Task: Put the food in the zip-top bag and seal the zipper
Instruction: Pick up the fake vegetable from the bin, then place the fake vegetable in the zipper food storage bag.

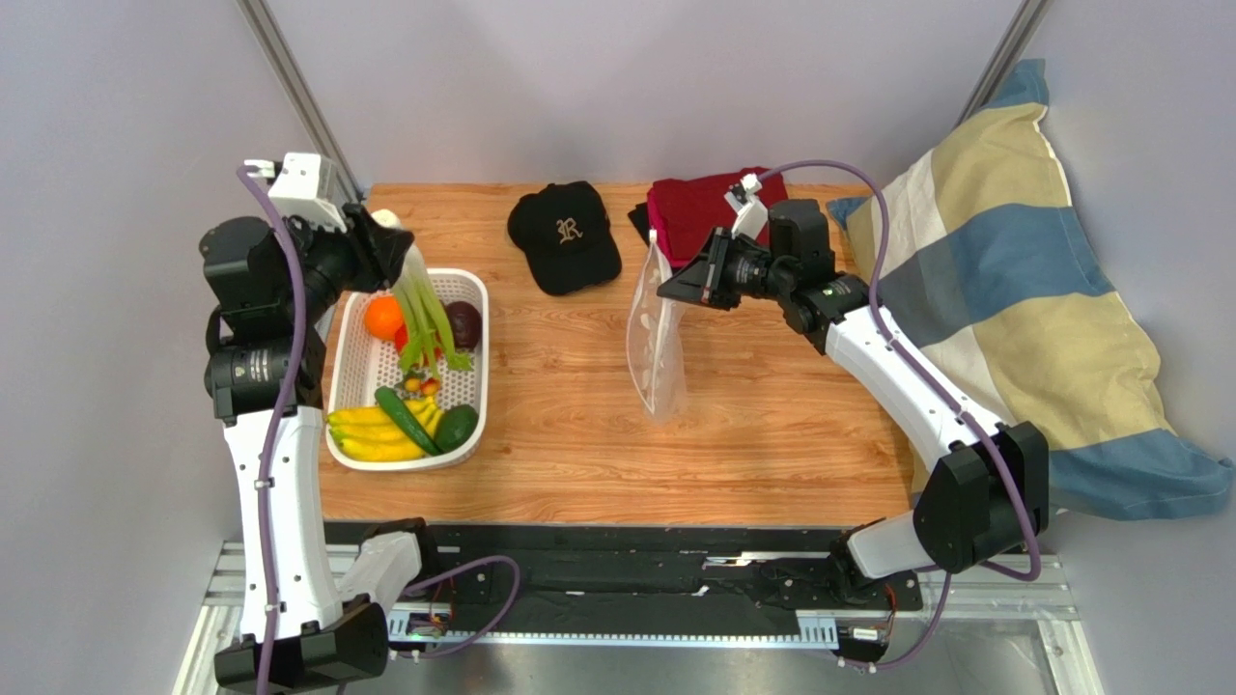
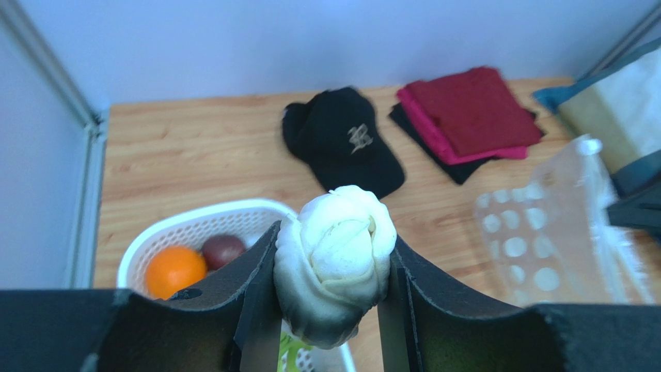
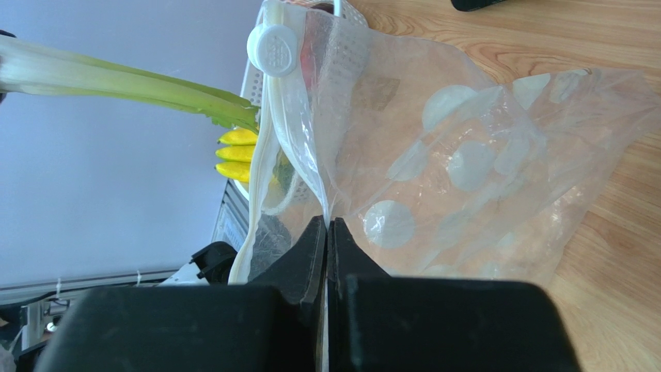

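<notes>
The left fingers (image 2: pixel 256 310) pinch the white base of the long stalk (image 1: pixel 421 312), its green end hanging over the white basket (image 1: pixel 473 413) holding the orange (image 1: pixel 383 316) and dark purple fruit (image 1: pixel 463 322), while the right fingers (image 3: pixel 310 256), pressed together, clamp an edge of the dotted zip-top bag (image 1: pixel 656 340) hanging over the wooden surface (image 1: pixel 551 420).

The wooden bench (image 1: pixel 551 449) carries a white basket (image 1: pixel 480 348) at its left, a black cap (image 1: pixel 566 232) and folded red cloths (image 1: pixel 704 203) along the back, and a striped pillow (image 1: pixel 1016 319) over its right edge. The zip-top bag (image 1: pixel 656 348) has its lower end apparently touching mid-bench.
</notes>
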You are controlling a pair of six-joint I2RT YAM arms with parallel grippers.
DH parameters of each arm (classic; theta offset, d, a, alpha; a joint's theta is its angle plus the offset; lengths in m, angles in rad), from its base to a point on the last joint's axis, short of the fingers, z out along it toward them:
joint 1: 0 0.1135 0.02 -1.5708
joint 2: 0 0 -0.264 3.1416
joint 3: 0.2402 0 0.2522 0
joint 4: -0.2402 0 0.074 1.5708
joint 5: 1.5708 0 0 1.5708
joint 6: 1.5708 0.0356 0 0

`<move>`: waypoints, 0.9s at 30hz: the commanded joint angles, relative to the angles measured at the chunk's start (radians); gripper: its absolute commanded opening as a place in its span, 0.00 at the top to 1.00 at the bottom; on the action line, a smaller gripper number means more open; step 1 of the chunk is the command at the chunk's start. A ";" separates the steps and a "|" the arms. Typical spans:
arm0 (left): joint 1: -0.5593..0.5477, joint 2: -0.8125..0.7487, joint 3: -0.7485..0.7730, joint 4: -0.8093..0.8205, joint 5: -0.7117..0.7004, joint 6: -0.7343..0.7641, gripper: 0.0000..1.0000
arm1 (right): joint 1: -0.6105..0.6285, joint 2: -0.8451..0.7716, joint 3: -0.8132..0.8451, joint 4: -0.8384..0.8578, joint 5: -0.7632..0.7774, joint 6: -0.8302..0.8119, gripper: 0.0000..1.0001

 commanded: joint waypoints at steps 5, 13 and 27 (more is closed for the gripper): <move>0.001 0.068 0.187 0.274 0.394 -0.336 1.00 | 0.023 0.051 0.024 0.213 -0.053 0.177 1.00; -0.222 0.126 0.222 0.527 0.453 -0.516 1.00 | 0.043 0.125 -0.016 0.152 -0.004 0.095 1.00; -0.479 0.263 0.411 0.566 0.496 -0.455 1.00 | 0.082 0.142 0.029 0.094 0.009 -0.010 1.00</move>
